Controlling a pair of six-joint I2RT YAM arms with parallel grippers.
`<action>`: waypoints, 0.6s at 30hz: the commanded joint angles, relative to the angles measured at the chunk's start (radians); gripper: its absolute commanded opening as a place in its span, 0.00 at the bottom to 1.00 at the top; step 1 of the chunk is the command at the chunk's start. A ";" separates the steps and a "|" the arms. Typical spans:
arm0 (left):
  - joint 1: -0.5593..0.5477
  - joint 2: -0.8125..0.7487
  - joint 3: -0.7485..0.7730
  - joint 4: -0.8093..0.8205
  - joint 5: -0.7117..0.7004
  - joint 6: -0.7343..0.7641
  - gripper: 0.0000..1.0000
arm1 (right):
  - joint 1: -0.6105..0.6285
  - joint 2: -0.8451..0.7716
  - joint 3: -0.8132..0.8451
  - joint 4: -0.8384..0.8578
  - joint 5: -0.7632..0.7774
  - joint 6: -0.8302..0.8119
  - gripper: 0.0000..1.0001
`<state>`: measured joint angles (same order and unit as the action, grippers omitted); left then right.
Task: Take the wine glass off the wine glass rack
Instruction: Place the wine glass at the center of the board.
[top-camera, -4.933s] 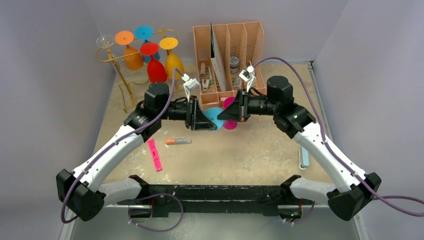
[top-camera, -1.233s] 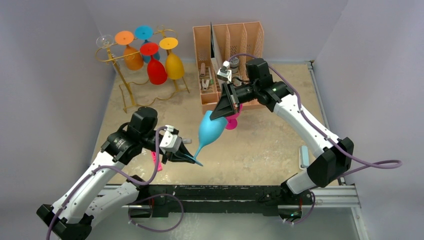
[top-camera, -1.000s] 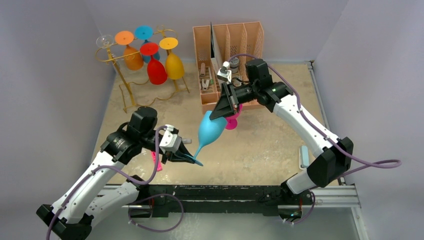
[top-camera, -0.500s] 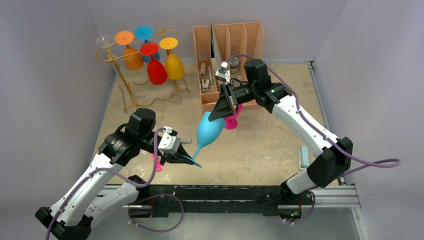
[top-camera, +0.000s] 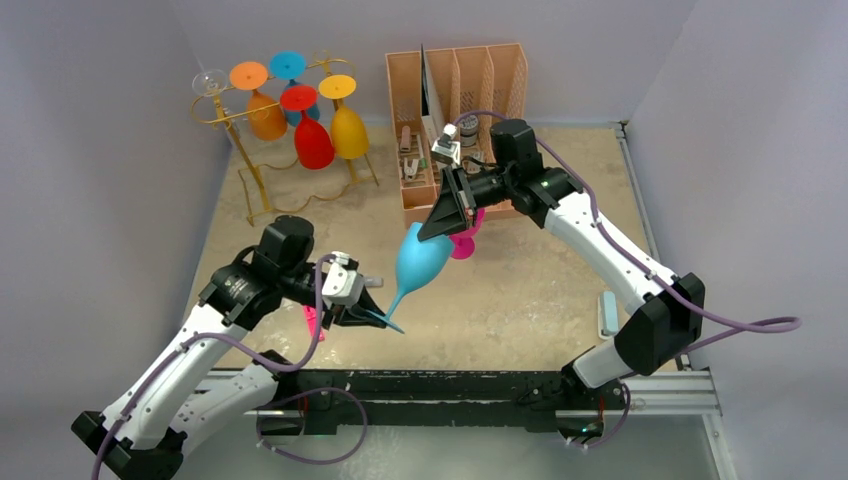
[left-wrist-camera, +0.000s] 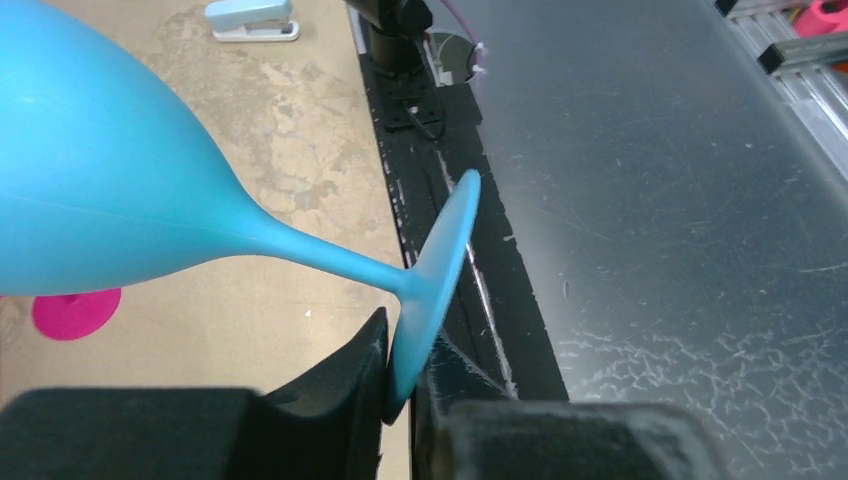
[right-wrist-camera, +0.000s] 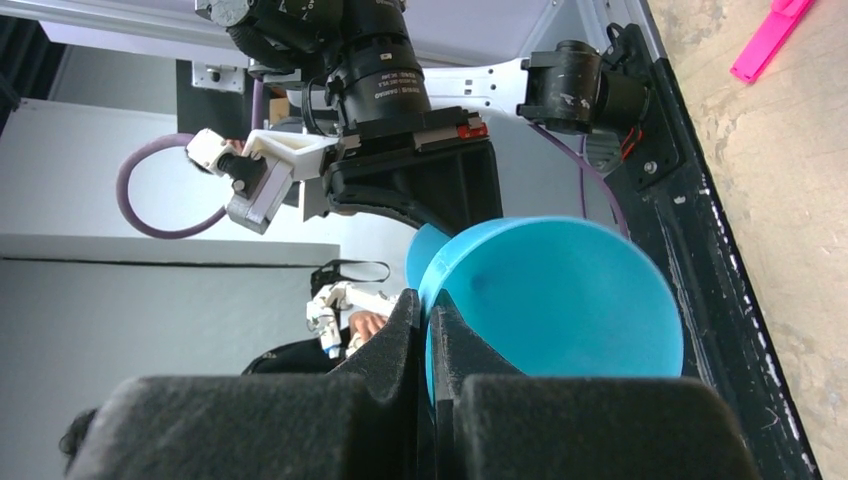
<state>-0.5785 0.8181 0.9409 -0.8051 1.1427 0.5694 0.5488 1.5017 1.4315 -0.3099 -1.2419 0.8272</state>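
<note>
A blue wine glass (top-camera: 420, 260) hangs tilted in the air over the middle of the table, away from the gold wire wine glass rack (top-camera: 246, 170) at the back left. My left gripper (top-camera: 372, 315) is shut on the edge of its round foot (left-wrist-camera: 436, 268), which sits pinched between the black fingers (left-wrist-camera: 350, 385). My right gripper (top-camera: 437, 224) is shut on the rim of the bowl (right-wrist-camera: 565, 300), one finger inside and one outside. The rack still carries orange, blue, red and yellow glasses plus a clear one.
A peach desk organiser (top-camera: 460, 95) stands at the back centre, just behind the right arm. A magenta glass (top-camera: 463, 246) lies under the right gripper. A pink highlighter (top-camera: 311, 322) is by the left gripper, and a pale blue stapler (top-camera: 605, 314) lies at the right.
My right gripper's jaws have shut on the bowl's rim. The glass and both arms have shifted.
</note>
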 joint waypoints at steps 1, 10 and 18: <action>0.004 -0.007 0.028 0.011 -0.065 -0.028 0.20 | 0.007 -0.058 -0.013 0.019 0.017 -0.008 0.00; 0.004 -0.030 0.023 0.027 -0.086 -0.045 0.64 | 0.007 -0.090 -0.010 -0.063 0.078 -0.083 0.00; 0.005 -0.034 0.028 0.096 -0.254 -0.130 0.81 | 0.008 -0.080 0.062 -0.384 0.268 -0.313 0.00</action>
<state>-0.5774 0.7933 0.9409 -0.7864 1.0119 0.5076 0.5518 1.4342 1.4261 -0.5049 -1.0924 0.6662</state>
